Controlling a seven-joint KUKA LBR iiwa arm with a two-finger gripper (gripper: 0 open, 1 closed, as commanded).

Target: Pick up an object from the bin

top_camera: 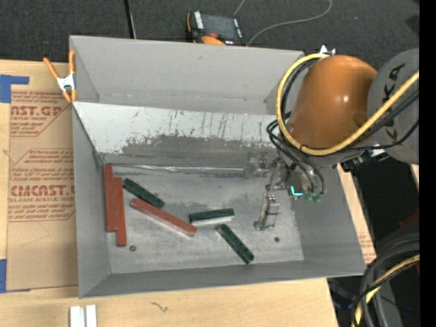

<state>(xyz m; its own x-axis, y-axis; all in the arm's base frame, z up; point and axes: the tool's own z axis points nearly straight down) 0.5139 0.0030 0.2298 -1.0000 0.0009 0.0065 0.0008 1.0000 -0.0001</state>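
Note:
My gripper (267,213) hangs low over the bin floor at the right side, below the orange cover, with nothing visible in it. Nearest to it, just to the left and front, lies a dark green stick (236,243), slanting toward the front wall. A second green stick with a pale top face (211,216) lies almost level, a short way left of the gripper. Neither stick touches the gripper.
Further left lie a salmon-red stick (163,217) and a dark green stick (143,193), both slanted. Two red-brown sticks (114,204) stand lengthwise against the left wall. The arm with its cables overhangs the right wall.

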